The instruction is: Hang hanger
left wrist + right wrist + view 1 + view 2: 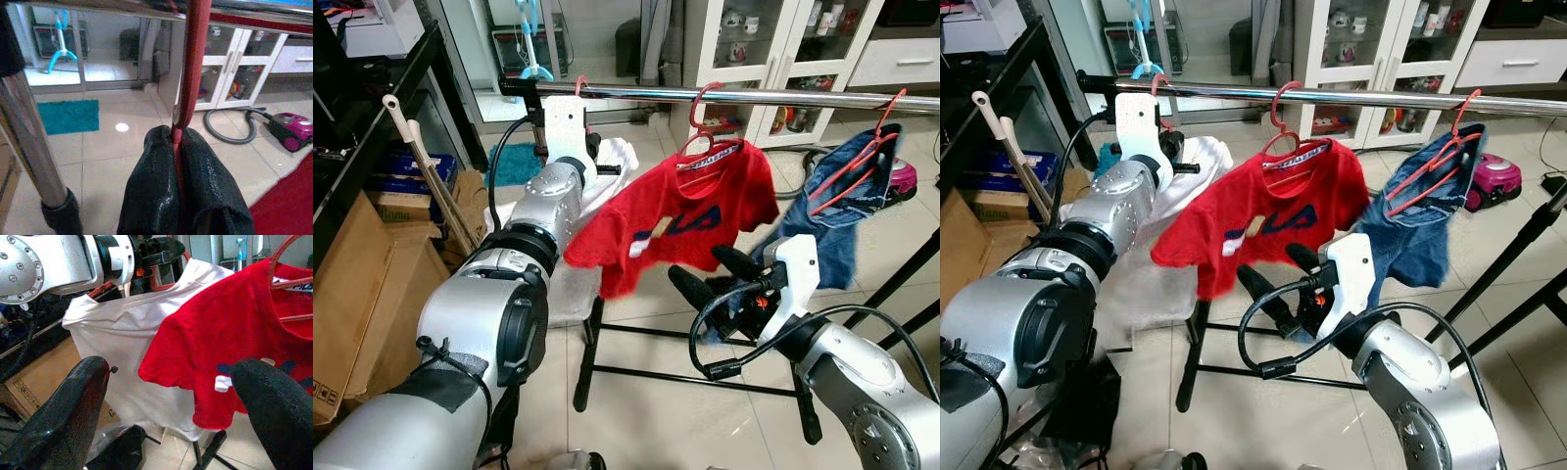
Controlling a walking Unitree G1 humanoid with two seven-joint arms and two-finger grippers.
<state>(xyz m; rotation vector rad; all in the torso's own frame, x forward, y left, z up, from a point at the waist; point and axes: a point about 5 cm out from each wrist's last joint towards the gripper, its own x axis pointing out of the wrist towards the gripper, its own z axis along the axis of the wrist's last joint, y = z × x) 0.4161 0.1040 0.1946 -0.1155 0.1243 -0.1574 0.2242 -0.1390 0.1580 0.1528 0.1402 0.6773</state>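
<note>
Three garments share the shiny metal clothes rail (754,96): a white shirt (122,352) at the robot's left, a red T-shirt with a dark logo (690,215) in the middle and a blue denim piece (842,211) on the right, each on a red plastic hanger. The left gripper (177,147) is up at the rail with its two black fingers pinched tight on the red hanger (190,73) that carries the white shirt, its hook (579,86) at the bar. The right gripper (705,276) waits low before the red T-shirt, fingers spread wide and empty. If the hook is not fully over the rail, letting go would drop shirt and hanger; dragging sideways could also snag the red T-shirt.
</note>
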